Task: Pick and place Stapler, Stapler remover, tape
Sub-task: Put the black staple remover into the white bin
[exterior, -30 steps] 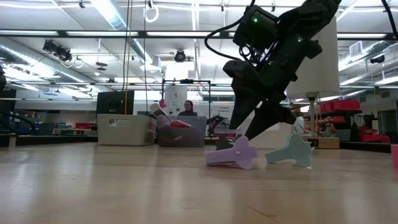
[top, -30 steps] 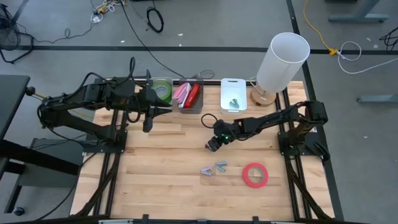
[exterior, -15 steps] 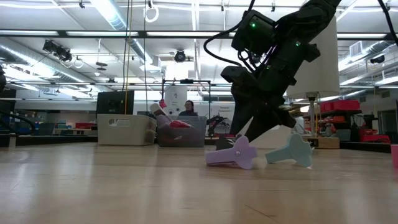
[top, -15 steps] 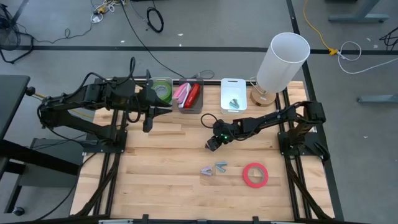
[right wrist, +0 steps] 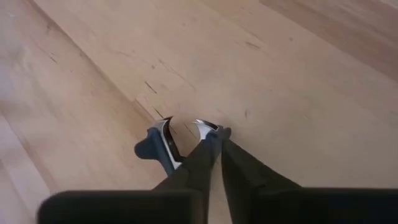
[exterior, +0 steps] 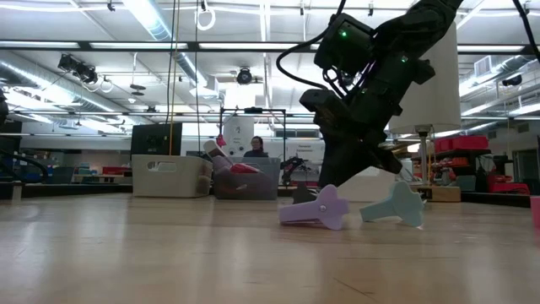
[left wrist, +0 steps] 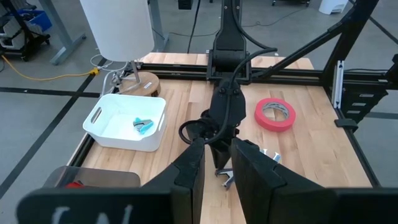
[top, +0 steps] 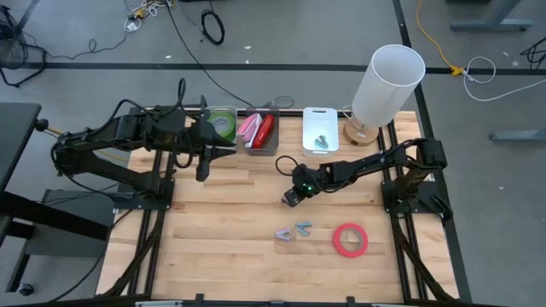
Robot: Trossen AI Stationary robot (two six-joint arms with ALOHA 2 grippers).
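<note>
Pale wood planks run across the table [top: 222, 239], matte and finely grained, and the right gripper [top: 291, 199] hangs low near its middle. From its wrist camera the two dark fingers [right wrist: 208, 158] look nearly closed with a narrow gap, and just beside their tips sits a small dark remover [right wrist: 157, 144] with curved shiny claws. Whether the tips pinch one claw or merely touch it, I cannot tell.

Two more removers lie loose nearer the front edge, a lilac one [exterior: 316, 209] and a teal one [exterior: 395, 205], both smooth plastic with flared wings, touching or nearly so. The red tape [top: 350, 240], a flat ring with an open centre, lies just beside them on the right arm's side. At the back, a green tape [top: 224, 124] sits in one bin, red and pink staplers [top: 258, 130] in the next, and a white tub [top: 321, 130] already holds a remover.

The job looks partly done. To grip well, I judge the fingers should part, straddle the narrow waist of the piece and close squarely; hard plastic on bare wood will skid if nudged from one side.

The left gripper [top: 205, 164] waits over the back left of the table, fingers slightly parted and holding nothing.
</note>
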